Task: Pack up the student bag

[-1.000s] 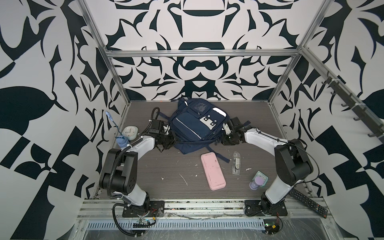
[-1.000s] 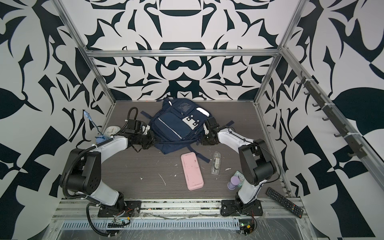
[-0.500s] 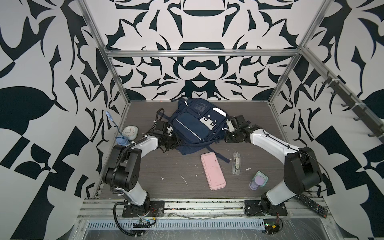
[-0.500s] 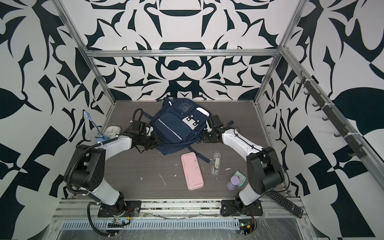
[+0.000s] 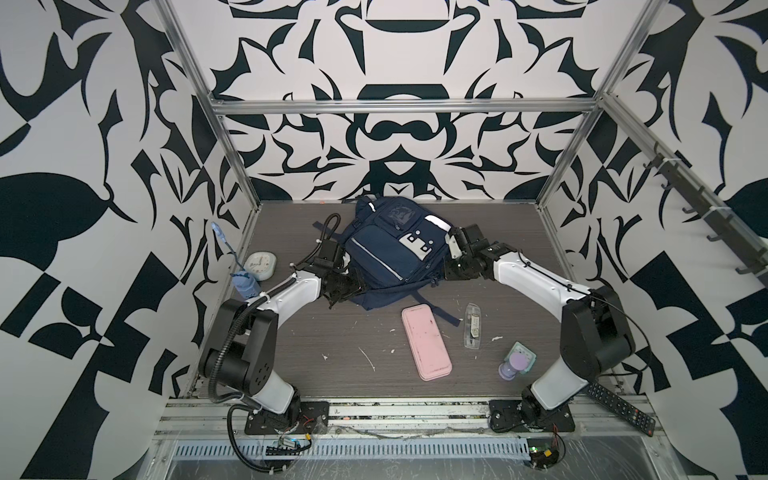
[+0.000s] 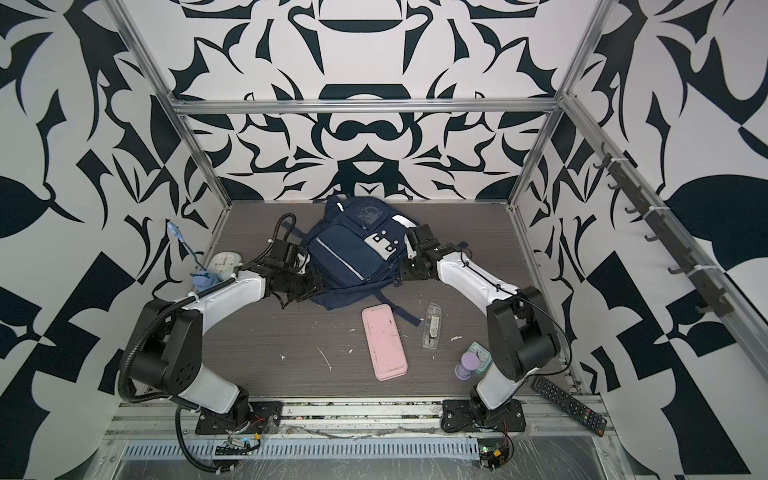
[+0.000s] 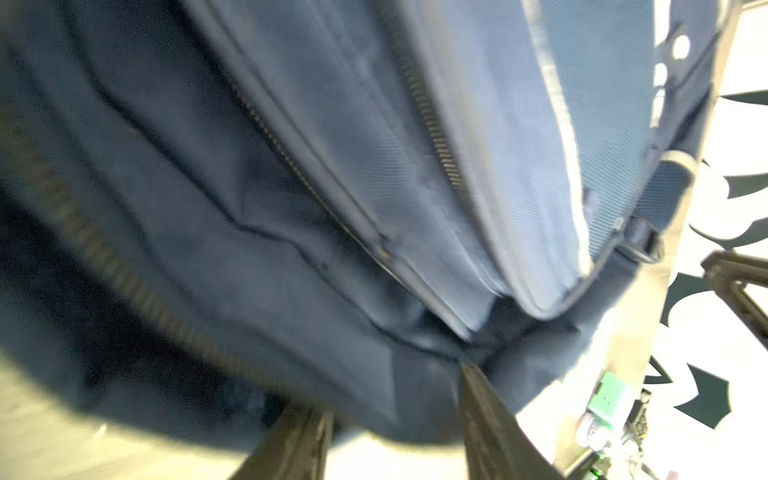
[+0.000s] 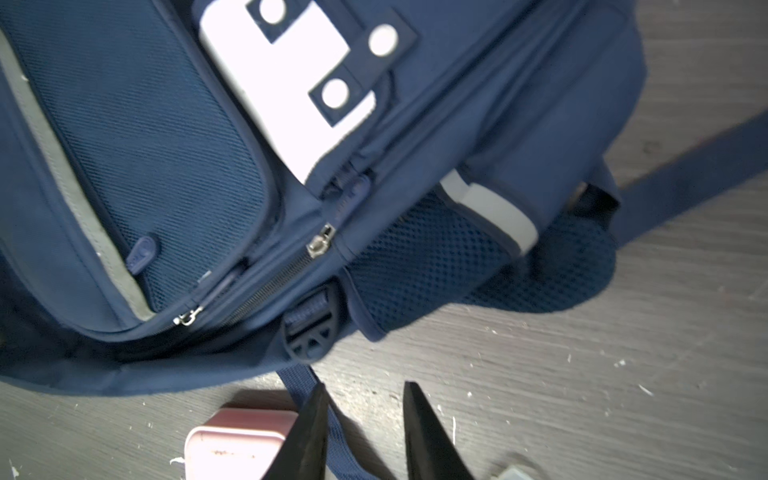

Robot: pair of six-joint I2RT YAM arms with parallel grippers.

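So the student bag [image 5: 390, 253] is lying front side up at the far middle of the table [image 5: 316, 345], with an arm tucked in on each side. The left fingers [image 7: 478, 399] are spread apart with their tips right up against the bag's navy fabric, not pinching anything as far as I can see. The right fingers [image 8: 318, 415] are only a little apart over the table beside the bag's buckle, holding nothing. A pink case [image 5: 426, 340] sits nearer.

A pink case [image 5: 426, 341] lies beside a clear box [image 5: 473, 325]; a purple bottle [image 5: 508, 368] stands just beside a mint clock [image 5: 524, 354].
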